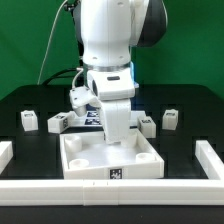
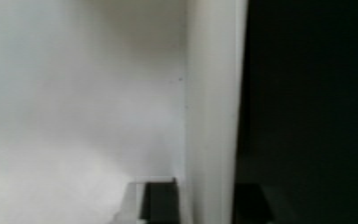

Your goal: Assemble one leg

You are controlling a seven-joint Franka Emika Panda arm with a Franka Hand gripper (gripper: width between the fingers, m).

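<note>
The gripper (image 1: 117,103) is closing on the far wall of the large white tray-shaped piece (image 1: 80,168). One finger is inside the tray; the other is outside its wall. In the wrist view the tray's wall runs as a pale bar between the two dark fingers (image 2: 155,203) of the gripper (image 2: 211,200), with the tray's white surface beside it. Loose legs lie on the black table at the exterior view's left (image 1: 29,119), (image 1: 57,123) and right (image 1: 171,118), (image 1: 148,123).
The marker board (image 1: 90,116) lies behind the tray, partly hidden by the arm. White rails border the table at the exterior view's left (image 1: 5,152), right (image 1: 210,160) and front (image 1: 60,190). A green wall stands behind.
</note>
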